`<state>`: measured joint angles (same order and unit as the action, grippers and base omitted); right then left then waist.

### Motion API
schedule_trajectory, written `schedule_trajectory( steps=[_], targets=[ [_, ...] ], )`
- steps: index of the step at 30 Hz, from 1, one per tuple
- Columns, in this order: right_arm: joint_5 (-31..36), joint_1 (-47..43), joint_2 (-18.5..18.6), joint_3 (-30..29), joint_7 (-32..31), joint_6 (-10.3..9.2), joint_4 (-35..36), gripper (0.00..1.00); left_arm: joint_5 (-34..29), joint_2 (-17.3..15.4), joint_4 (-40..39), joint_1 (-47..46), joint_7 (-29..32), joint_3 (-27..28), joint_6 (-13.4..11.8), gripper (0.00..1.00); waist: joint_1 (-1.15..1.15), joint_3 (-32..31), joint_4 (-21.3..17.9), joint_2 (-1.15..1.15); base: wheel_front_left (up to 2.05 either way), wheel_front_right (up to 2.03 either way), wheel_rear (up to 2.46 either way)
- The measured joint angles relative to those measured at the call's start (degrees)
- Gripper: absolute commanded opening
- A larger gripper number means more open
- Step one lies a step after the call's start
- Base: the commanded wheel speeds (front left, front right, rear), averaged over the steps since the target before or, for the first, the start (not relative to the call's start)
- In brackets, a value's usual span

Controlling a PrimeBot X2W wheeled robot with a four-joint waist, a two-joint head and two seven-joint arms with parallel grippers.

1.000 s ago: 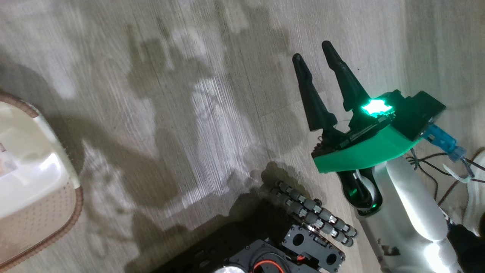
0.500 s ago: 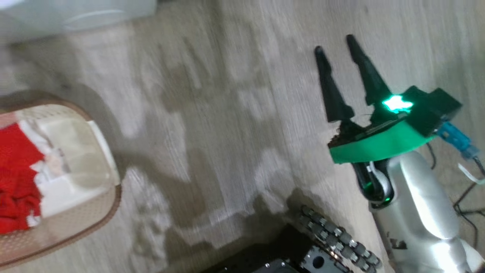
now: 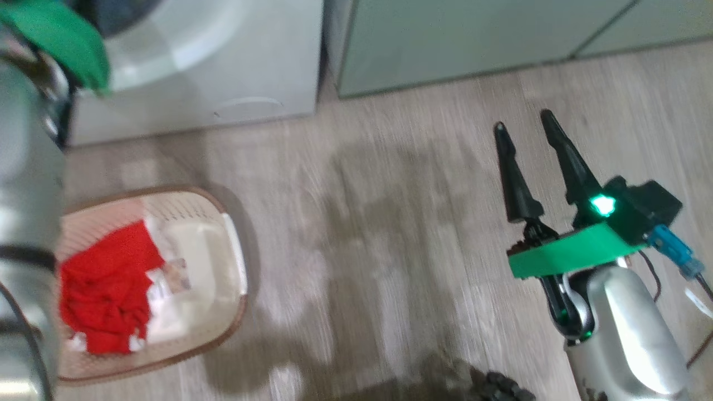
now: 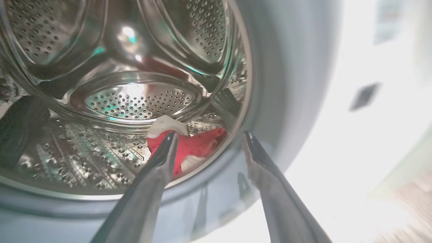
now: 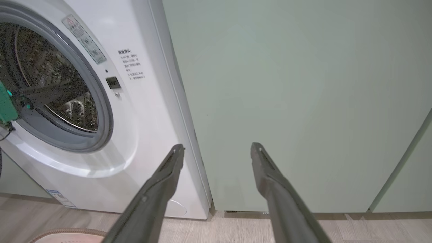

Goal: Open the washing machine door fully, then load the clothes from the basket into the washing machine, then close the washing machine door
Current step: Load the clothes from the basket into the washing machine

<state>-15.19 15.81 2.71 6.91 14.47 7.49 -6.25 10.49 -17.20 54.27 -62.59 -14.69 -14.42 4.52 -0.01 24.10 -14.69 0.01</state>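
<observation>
The white washing machine (image 5: pixel 141 118) stands with its mouth uncovered; its door is out of view. My left gripper (image 4: pixel 209 135) is open at the grey gasket (image 4: pixel 270 84), with nothing between its fingers. Just past its fingertips a red and white garment (image 4: pixel 199 145) lies at the bottom of the steel drum (image 4: pixel 135 98). More red and white clothes (image 3: pixel 106 284) lie in the cream basket (image 3: pixel 228 289) on the floor in front of the machine. My right gripper (image 3: pixel 523 122) hangs open and empty over the floor, right of the basket.
Pale green cabinets (image 5: pixel 287 101) stand directly right of the washing machine. My left forearm (image 3: pixel 28 195) covers the basket's left side in the head view. Wood-look floor (image 3: pixel 379 223) lies between the basket and my right arm. Cables (image 3: pixel 702 345) trail at the far right.
The head camera has swung up, bringing the basket, the washing machine and the cabinets into the picture. My right gripper stays open and has risen a little.
</observation>
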Motion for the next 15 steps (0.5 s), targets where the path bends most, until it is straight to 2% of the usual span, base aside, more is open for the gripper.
schedule_trajectory(
  steps=[8,15],
  targets=[
    [0.66,-4.97,0.09,-1.3,0.0,0.0,-0.64,1.0,0.7,3.52,-19.63,24.32,0.0,1.56,-1.98,1.0,0.0,-9.08,4.56,0.0,0.0,0.0,0.0],
    [0.93,-9.17,0.97,-2.85,0.0,0.0,-0.81,1.0,-0.23,6.87,-31.48,39.6,0.0,1.65,-4.8,1.0,0.0,-15.77,8.15,0.0,0.0,0.0,0.0]
  ],
)
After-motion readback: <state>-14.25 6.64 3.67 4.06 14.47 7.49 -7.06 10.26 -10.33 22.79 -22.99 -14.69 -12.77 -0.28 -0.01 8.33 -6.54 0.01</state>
